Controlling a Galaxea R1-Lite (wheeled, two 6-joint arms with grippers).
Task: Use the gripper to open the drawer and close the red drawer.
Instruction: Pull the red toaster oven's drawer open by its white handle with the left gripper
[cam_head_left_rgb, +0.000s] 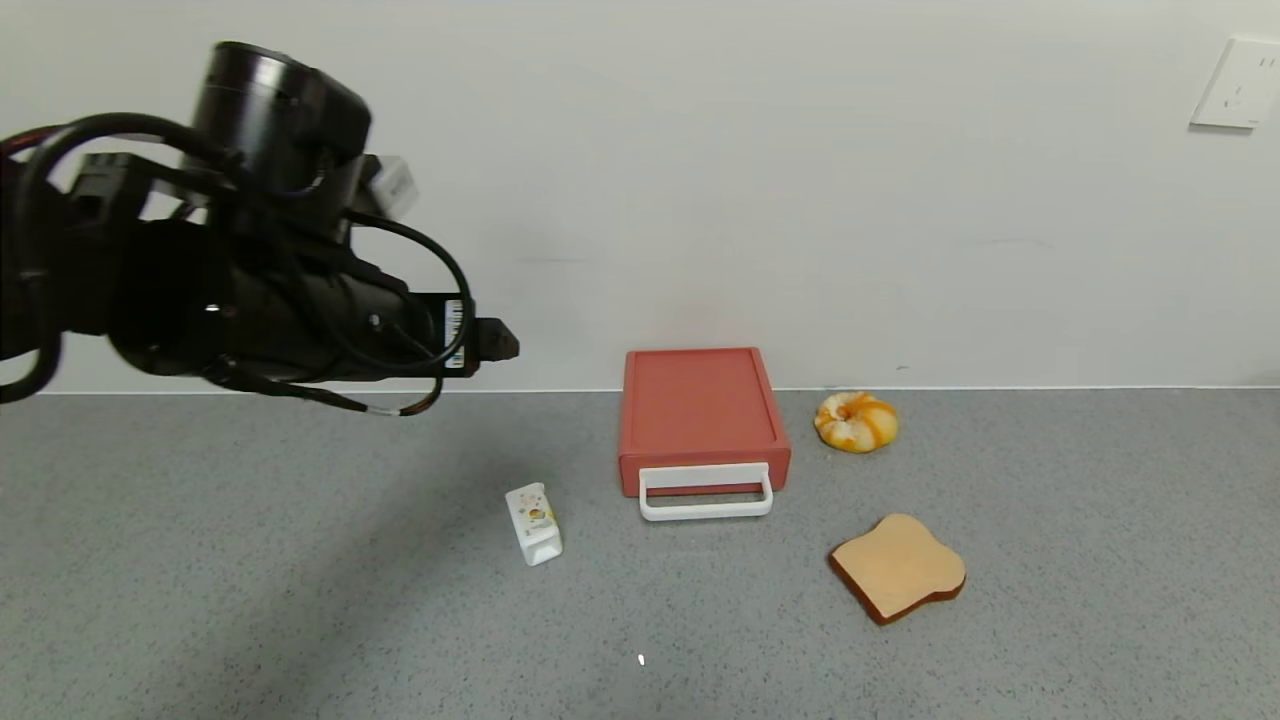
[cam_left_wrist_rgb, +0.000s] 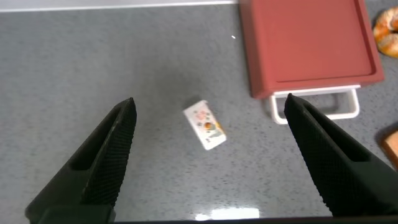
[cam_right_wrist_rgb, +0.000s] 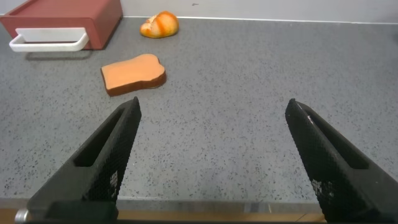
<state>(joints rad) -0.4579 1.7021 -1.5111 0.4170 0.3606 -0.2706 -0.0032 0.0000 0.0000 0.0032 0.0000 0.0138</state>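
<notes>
Jaws spread, left gripper (cam_left_wrist_rgb: 208, 155) hangs left of drawer (cam_head_left_rgb: 703, 415) (handle (cam_head_left_rgb: 706, 492) facing robot).

Carton (cam_head_left_rgb: 534, 523) left of drawer (cam_head_left_rgb: 702, 417); toast (cam_head_left_rgb: 898, 567) right.

Small white carton (cam_head_left_rgb: 534, 523): printed coloured pictures, no lettering legible.
Left arm label (cam_head_left_rgb: 455, 333): white sticker with barcode-like stripes, characters unreadable.
Red drawer (cam_head_left_rgb: 700, 415): no markings.

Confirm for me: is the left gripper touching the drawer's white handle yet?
Apart. The head view shows the left gripper raised well away from the white handle of the drawer, with bare counter between them.
</notes>
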